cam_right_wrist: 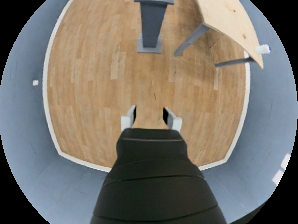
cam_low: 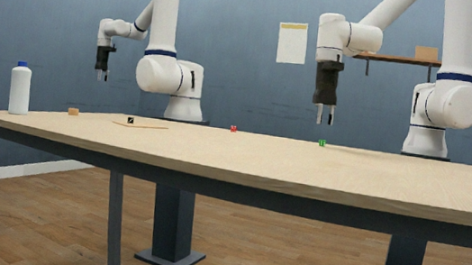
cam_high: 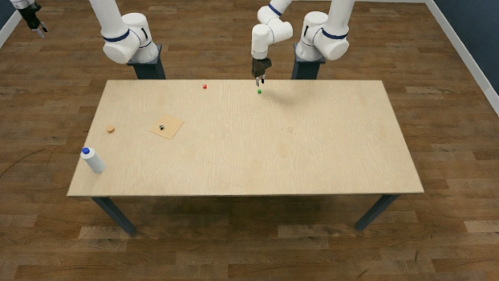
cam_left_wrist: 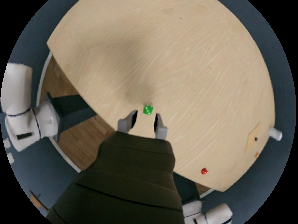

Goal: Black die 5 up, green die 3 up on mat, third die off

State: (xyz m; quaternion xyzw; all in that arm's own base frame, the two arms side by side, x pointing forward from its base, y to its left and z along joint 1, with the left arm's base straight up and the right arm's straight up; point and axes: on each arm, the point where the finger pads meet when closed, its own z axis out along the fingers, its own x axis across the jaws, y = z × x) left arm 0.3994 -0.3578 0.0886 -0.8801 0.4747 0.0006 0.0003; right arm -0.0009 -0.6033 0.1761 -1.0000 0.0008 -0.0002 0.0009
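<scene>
The pale wooden table [cam_high: 249,169] [cam_low: 224,154] [cam_left_wrist: 200,75] [cam_right_wrist: 225,15] carries, at its left, a white bottle with blue cap [cam_high: 93,161] [cam_low: 19,91] [cam_left_wrist: 275,133] [cam_right_wrist: 263,49], upright. The left gripper [cam_high: 260,83] [cam_low: 324,121] [cam_left_wrist: 146,117], fingers moderately apart and holding nothing, hangs above the green die [cam_high: 259,91] [cam_low: 322,142] [cam_left_wrist: 148,109], off the mat near the far edge. The right gripper [cam_high: 42,34] [cam_low: 102,79] [cam_right_wrist: 149,111], wide and unloaded, hangs beyond the far left corner. On the square tan mat [cam_high: 172,125] [cam_low: 154,127] [cam_left_wrist: 251,142] at left sits the black die [cam_high: 161,127] [cam_low: 130,120] [cam_left_wrist: 256,139]; the red die [cam_high: 204,87] [cam_low: 233,129] [cam_left_wrist: 204,171] lies off it. Top numbers: unreadable.
</scene>
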